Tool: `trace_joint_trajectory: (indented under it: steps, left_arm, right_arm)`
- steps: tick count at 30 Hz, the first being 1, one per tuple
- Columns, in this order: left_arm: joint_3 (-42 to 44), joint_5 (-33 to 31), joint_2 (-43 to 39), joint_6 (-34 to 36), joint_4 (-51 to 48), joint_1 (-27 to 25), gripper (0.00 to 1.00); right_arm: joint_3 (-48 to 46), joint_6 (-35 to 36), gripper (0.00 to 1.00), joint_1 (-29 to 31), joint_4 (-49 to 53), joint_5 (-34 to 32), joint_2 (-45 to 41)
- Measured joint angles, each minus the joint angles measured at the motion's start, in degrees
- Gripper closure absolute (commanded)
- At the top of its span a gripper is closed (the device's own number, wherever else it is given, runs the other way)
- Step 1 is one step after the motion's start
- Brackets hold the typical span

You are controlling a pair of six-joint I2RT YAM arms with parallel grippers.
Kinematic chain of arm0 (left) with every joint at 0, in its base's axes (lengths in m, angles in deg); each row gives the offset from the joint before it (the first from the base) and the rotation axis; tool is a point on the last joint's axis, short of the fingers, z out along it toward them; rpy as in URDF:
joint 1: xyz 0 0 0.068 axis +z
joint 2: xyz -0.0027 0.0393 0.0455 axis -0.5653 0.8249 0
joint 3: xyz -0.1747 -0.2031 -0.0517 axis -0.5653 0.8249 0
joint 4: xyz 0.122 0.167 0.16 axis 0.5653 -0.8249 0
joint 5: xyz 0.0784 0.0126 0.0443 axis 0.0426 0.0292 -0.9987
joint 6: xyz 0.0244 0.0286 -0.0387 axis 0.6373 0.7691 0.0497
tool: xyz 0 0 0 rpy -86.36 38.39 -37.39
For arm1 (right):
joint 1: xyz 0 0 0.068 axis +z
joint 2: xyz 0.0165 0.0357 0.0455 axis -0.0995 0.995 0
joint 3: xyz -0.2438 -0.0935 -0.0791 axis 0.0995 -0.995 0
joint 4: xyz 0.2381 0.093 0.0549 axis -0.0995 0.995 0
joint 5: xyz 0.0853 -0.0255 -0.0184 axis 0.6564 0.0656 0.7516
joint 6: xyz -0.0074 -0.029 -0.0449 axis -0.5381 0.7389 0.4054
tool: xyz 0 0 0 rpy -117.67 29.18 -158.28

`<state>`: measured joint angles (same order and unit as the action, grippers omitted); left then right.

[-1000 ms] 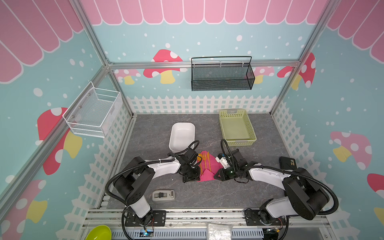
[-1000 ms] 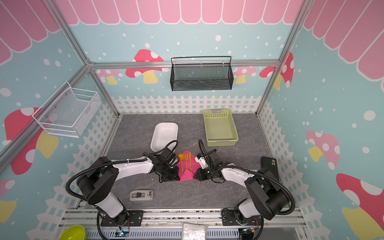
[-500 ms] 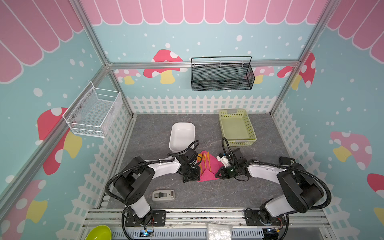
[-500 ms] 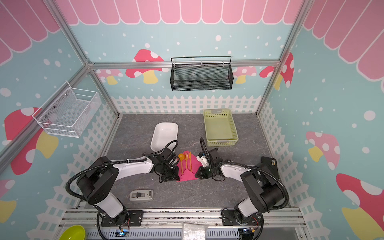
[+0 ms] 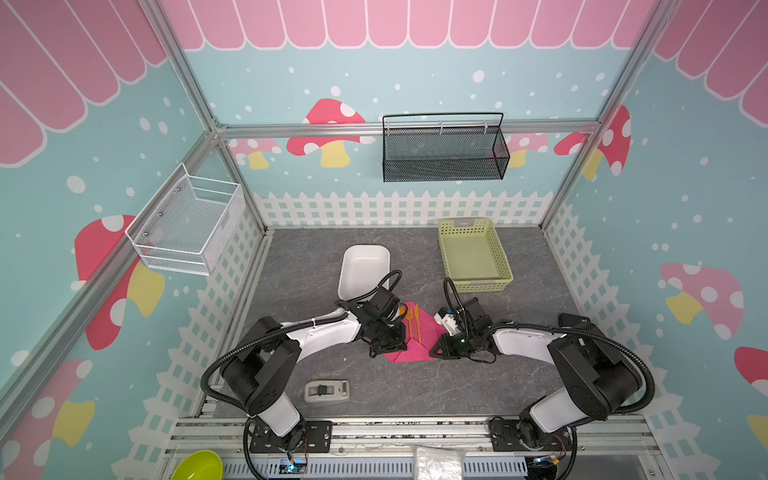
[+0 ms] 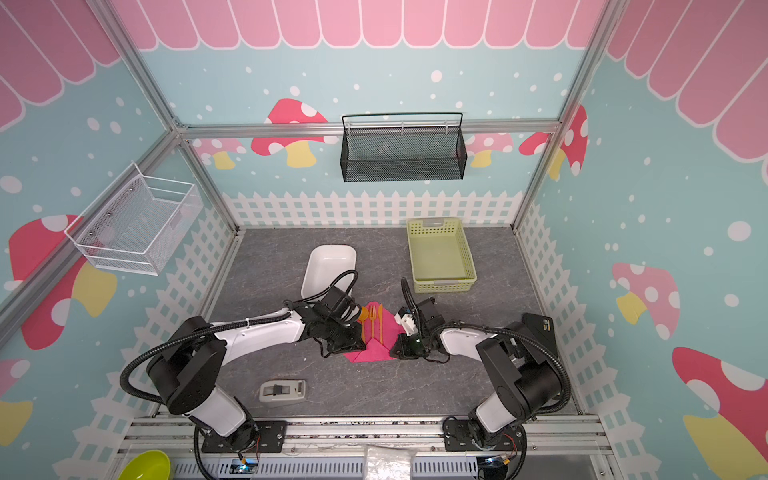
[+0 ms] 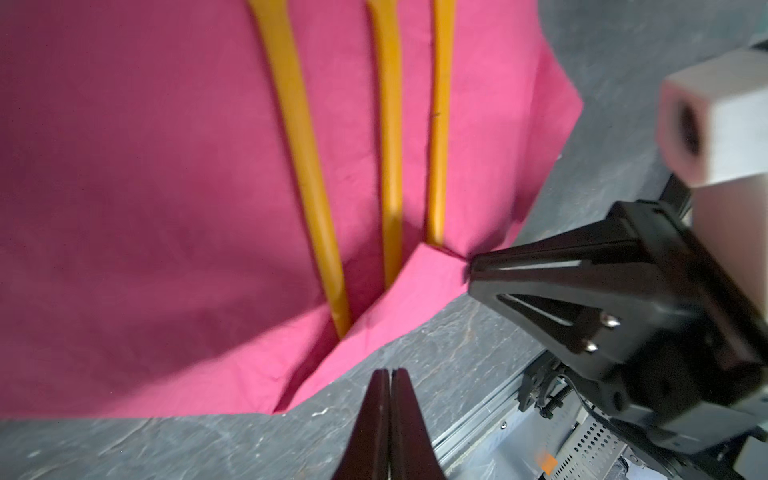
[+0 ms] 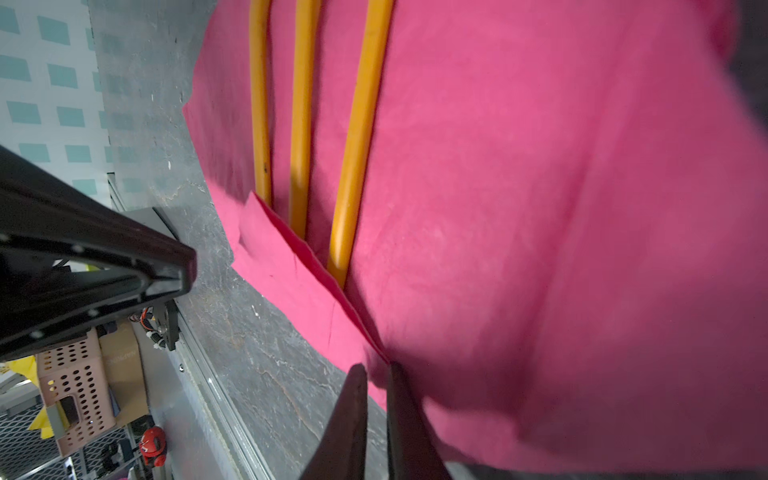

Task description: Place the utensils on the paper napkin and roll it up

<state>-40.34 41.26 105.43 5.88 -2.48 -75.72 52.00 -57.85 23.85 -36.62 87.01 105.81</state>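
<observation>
- Right arm (image 5: 519, 345) leaned in a little; right claw (image 5: 432, 353) pinches the pink napkin (image 5: 409, 353) at its lower right.
- Left claw (image 5: 376, 353), clenched and empty, rises at lower left.
- Orange utensils (image 5: 411, 322) lie on it, pointing up-down.

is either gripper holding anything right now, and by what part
The right gripper pinches the magenta paper napkin at its folded-over edge; the left gripper is shut on nothing.

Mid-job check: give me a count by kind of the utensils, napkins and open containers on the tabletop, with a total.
Orange utensils: 3
Pink napkin: 1
Open containers: 2 (white dish, green basket)
Total: 6
</observation>
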Motion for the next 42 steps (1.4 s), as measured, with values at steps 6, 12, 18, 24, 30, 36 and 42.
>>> trace_joint_trajectory:
  steps: [6,12,18,24,30,36,42]
  left_arm:
    - [-2.1,0.4,0.7,0.0,0.2,-0.9,0.93]
    - [-3.9,0.4,3.7,0.0,0.3,-1.1,0.95]
    - [-5.3,0.4,7.0,0.1,0.1,-1.2,0.95]
    - [-5.8,0.3,8.9,0.3,-0.5,-1.2,0.96]
    - [-5.9,-0.1,9.1,0.3,-1.2,-1.2,0.96]
    - [-6.5,-0.3,9.5,0.3,-1.8,-1.2,0.96]
    - [-6.7,-0.3,10.2,0.3,-2.2,-1.2,0.96]
  right_arm:
    - [-1.9,-3.3,0.85,0.1,-1.8,1.9,-0.7]
    - [-2.1,-4.6,0.84,0.2,-1.7,1.8,-1.2]
    - [-2.0,-4.9,0.83,0.2,-1.4,0.4,-2.3]
    - [-0.7,-4.9,0.82,0.2,-0.2,-1.0,-4.9]
    - [2.0,-3.3,0.80,-1.9,2.9,-3.4,-8.8]
    - [3.3,-0.1,0.69,-8.4,6.2,-4.9,-9.3]
    - [3.3,3.0,0.57,-14.3,8.5,-4.5,-9.0]
